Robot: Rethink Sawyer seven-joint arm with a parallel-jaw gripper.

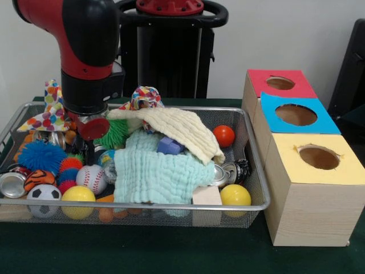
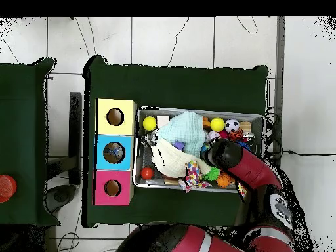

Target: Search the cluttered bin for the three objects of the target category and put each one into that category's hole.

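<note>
The wire mesh bin (image 1: 239,217) is full of toys and cloths; it also shows in the overhead view (image 2: 197,110). One can (image 1: 11,184) lies on its side at the bin's left end, silver end showing. Two more cans (image 1: 219,174) (image 1: 238,170) lie together at the right, partly under the mint cloth (image 1: 157,174). My gripper (image 1: 88,149) is down in the left part of the bin among the toys, mostly hidden by them and by the wrist. In the overhead view the arm (image 2: 230,156) covers it.
Three wooden boxes with holes stand beside the bin: yellow top (image 1: 319,157), blue top (image 1: 296,115), red top (image 1: 279,83). A cream cloth (image 1: 177,128), balls, a spiky blue toy (image 1: 41,155) and a wooden block (image 1: 206,197) crowd the bin.
</note>
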